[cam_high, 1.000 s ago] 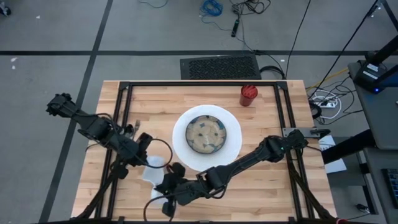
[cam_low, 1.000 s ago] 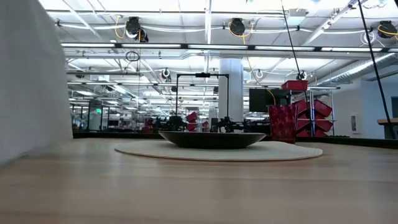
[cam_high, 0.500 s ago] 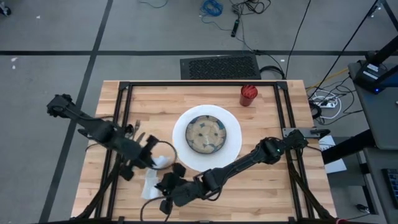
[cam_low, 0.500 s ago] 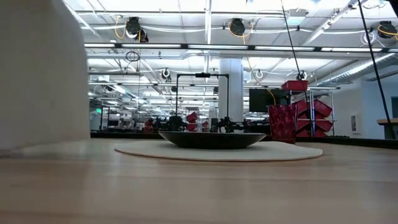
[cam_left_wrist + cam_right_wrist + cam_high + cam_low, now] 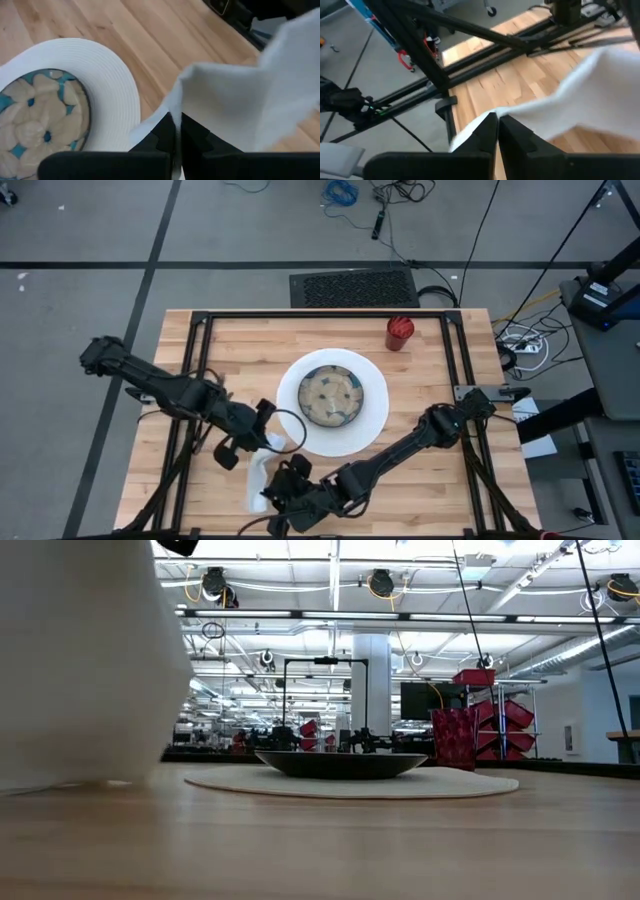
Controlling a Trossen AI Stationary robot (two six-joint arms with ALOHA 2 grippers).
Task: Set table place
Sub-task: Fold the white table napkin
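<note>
A white napkin [image 5: 257, 477] hangs between my two grippers over the near left part of the wooden table [image 5: 430, 480]; in the low view the napkin [image 5: 80, 660] fills the left side and reaches down to the tabletop. My left gripper [image 5: 264, 442] is shut on its far end, and my right gripper [image 5: 281, 498] is shut on its near end. A white plate [image 5: 368, 420] with a blue-and-cream patterned bowl [image 5: 331, 395] on it sits mid-table, just right of the left gripper. My left gripper pinches an edge of the napkin [image 5: 176, 111] between its two shut fingers, slanting down from the table's left. The cloth rises and spreads beyond the fingers. My right gripper pinches another edge of the napkin [image 5: 492, 116] between its shut fingers, coming from the table's right. The cloth runs slack toward the other gripper.
A red cup [image 5: 399, 332] stands at the far right of the table. The black tube frame [image 5: 200, 320] rims the tabletop. Bare wood lies near the front edge and to the right of the plate.
My left gripper has moved toward the table's right, closer to the plate, sinking a little. My right gripper has shifted toward the near edge. The napkin has gone with them, drawn from a broad patch into a narrower strip, and fills more of the low view.
</note>
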